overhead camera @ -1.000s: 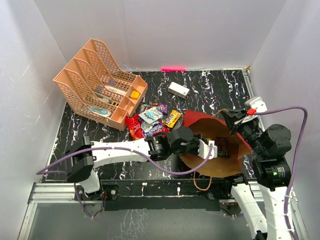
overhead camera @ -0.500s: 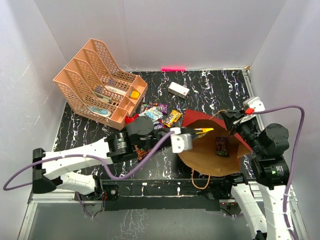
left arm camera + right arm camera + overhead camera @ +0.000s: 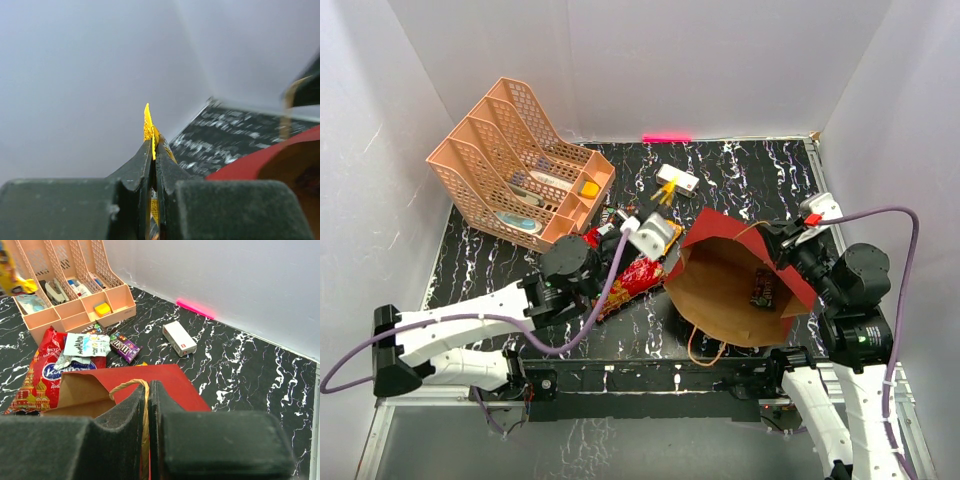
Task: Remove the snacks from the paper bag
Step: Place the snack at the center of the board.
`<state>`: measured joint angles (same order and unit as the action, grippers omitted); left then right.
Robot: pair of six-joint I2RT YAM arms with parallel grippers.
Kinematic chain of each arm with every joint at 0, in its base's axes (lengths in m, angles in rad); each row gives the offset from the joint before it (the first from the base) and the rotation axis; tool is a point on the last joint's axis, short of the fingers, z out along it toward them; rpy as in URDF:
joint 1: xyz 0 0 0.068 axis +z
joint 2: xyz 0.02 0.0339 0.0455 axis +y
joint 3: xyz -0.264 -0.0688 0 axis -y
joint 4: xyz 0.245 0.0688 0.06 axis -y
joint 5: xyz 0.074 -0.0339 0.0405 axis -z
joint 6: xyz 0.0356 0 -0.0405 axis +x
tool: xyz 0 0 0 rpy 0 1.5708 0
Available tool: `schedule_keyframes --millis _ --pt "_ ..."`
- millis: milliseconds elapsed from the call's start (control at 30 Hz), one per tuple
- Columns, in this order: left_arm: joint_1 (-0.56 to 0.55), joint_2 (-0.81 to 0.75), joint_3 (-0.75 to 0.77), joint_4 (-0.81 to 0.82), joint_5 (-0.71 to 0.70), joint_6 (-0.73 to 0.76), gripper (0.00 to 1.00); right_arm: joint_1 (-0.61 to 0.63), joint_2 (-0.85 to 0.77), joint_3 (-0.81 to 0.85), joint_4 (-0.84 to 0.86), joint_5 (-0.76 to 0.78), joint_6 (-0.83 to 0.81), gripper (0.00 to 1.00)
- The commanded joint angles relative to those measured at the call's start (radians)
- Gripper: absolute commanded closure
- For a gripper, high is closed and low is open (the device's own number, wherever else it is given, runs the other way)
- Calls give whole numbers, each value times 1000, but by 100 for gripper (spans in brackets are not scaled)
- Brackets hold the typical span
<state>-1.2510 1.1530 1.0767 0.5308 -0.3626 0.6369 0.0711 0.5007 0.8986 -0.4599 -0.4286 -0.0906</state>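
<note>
Paper bag (image 3: 792, 296) is seen at the near right of the table (image 3: 750, 168), its brown mouth turned up toward the overhead camera. One dark packet (image 3: 761, 288) is seen inside it. The right gripper (image 3: 148, 390) is clamped on the bag's cord handle (image 3: 129, 384) at the far rim, jaws fully closed.

The red chip bag (image 3: 632, 280) is laid just left of the paper bag, partly covered by the left arm. A white-blue packet (image 3: 86, 345) rests on its far end, and a purple packet (image 3: 125, 346) is set beside that.

The left gripper (image 3: 153, 150) is held above the table beyond the chip bag. Its jaws are pinched on a yellow packet (image 3: 149, 125), close to the white box (image 3: 677, 179) in the overhead view.

The peach file rack (image 3: 520, 175) is placed at the far left. A pink strip (image 3: 666, 137) is noted at the foot of the back wall.
</note>
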Motion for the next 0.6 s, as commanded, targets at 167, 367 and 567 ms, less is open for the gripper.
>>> schedule_keyframes --millis 167,367,567 --pt "382 69 35 -231 -296 -415 100 2 -17 -6 42 14 1 92" --pt "505 173 80 -428 -141 -539 100 2 -24 5 33 9 10 92" --pt "522 264 77 -432 -131 -539 100 2 -33 2 31 6 17 92"
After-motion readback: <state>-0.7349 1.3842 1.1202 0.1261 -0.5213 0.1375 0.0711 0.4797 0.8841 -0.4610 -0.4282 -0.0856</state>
